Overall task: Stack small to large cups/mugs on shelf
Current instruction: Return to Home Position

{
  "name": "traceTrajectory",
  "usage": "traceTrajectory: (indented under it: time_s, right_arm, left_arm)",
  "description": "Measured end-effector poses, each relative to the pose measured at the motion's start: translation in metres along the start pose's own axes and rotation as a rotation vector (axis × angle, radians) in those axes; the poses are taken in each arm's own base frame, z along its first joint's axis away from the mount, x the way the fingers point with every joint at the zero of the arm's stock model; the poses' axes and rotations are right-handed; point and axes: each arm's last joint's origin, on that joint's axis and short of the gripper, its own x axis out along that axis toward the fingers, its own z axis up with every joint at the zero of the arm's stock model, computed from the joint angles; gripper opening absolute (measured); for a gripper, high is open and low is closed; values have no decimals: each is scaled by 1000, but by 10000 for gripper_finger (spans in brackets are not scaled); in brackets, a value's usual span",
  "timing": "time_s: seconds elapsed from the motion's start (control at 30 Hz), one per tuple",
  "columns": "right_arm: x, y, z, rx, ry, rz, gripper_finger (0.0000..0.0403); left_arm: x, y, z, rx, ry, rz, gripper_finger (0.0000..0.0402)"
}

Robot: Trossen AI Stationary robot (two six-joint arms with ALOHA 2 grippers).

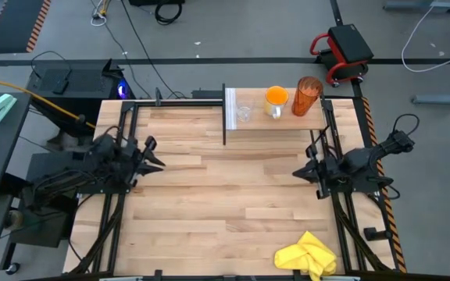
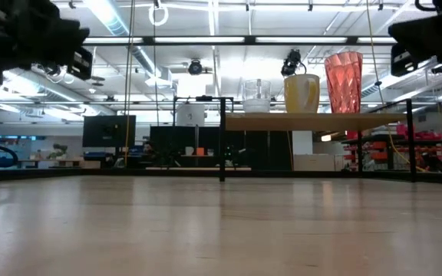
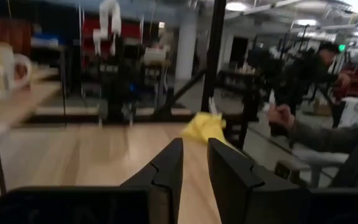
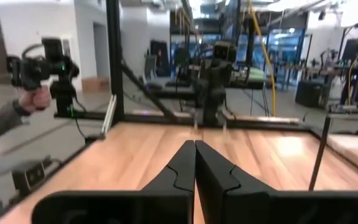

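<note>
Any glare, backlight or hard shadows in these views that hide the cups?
Low view: ceiling strip lights backlight the scene; the tumbler glows, the left arm and right arm read as dark silhouettes. High view: even light, faint shadows; the glass cup nearly vanishes beside the shelf's white panel. Right wrist view: sheen on the tabletop beyond the right end effector.

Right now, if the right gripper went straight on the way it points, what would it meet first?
Most likely the left gripper, facing the right gripper across the table; only bare wood lies between. Exact alignment is unclear.
</note>
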Motion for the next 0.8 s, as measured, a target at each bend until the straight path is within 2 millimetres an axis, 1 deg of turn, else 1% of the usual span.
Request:
traceTrajectory:
  time_s: [0.33, 0.47, 0.67, 0.8]
  right_arm:
    - [0, 1, -11, -13, 111, 5, 16]
    - [1, 1, -12, -20, 124, 6, 16]
    - [1, 1, -13, 21, 131, 3, 16]
    - [1, 1, -13, 20, 131, 3, 16]
  left_arm:
    - [-2, 2, -21, -39, 171, 30, 91]
    - [-2, 2, -21, -42, 177, 31, 88]
    - [-2, 2, -21, -49, 176, 32, 80]
    - [-2, 2, -21, -51, 176, 32, 82]
